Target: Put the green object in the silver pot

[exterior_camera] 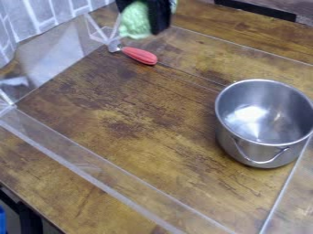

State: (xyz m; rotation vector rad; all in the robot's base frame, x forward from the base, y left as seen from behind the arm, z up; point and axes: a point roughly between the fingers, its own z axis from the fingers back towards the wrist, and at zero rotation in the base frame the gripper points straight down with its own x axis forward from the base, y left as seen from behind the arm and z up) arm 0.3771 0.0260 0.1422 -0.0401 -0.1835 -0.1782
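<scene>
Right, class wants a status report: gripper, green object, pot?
Gripper shut on green object, high at the back. Pot empty, front right. Nothing in the way.

My gripper [145, 11] is mostly cut off by the top edge. The green object [135, 19] under it is motion-blurred, so I can't read the jaws.

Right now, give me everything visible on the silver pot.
The silver pot is round, shiny steel by its look, with straight sides and a rolled rim. A small loop handle sits on its near side, towards the camera. It stands upright on the wooden table, at the right of the view, inside the clear-walled tray area. Its inside looks empty, showing only pale reflections on the bottom. Nothing touches it except the surface beneath; the gripper with the green object is far off at the top edge.
</scene>
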